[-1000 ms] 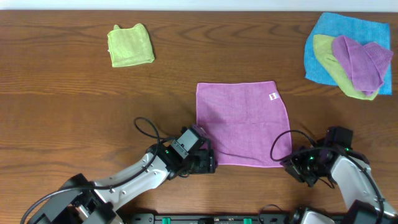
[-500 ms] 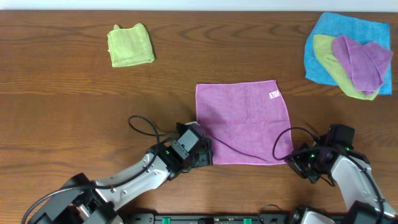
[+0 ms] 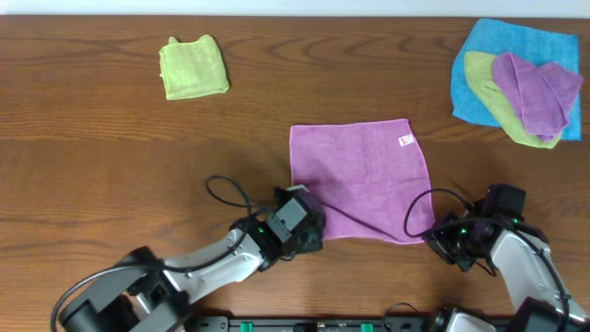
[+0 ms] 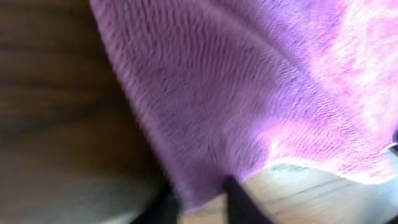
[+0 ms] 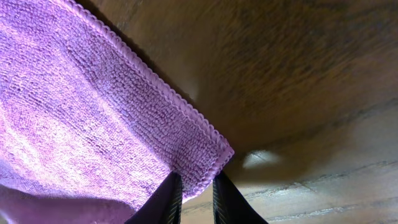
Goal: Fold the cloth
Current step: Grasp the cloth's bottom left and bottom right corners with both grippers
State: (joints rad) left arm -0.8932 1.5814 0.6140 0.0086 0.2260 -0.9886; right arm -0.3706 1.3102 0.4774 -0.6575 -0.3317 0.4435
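The cloth is a lilac square lying flat in the middle of the table, with a small white tag near its far right corner. My left gripper sits at the near left corner. In the left wrist view the cloth fills the middle and right of the frame, and the left gripper is closing on its blurred edge. My right gripper is at the near right corner. In the right wrist view the cloth's corner lies between the right gripper's parted fingers.
A crumpled lime-green cloth lies at the back left. At the back right a blue cloth carries a green cloth and a purple one. Black cable loops stand beside each arm.
My left gripper has slid right onto the near left corner and is closing on it, raising a crease. The right gripper has stayed on its corner.
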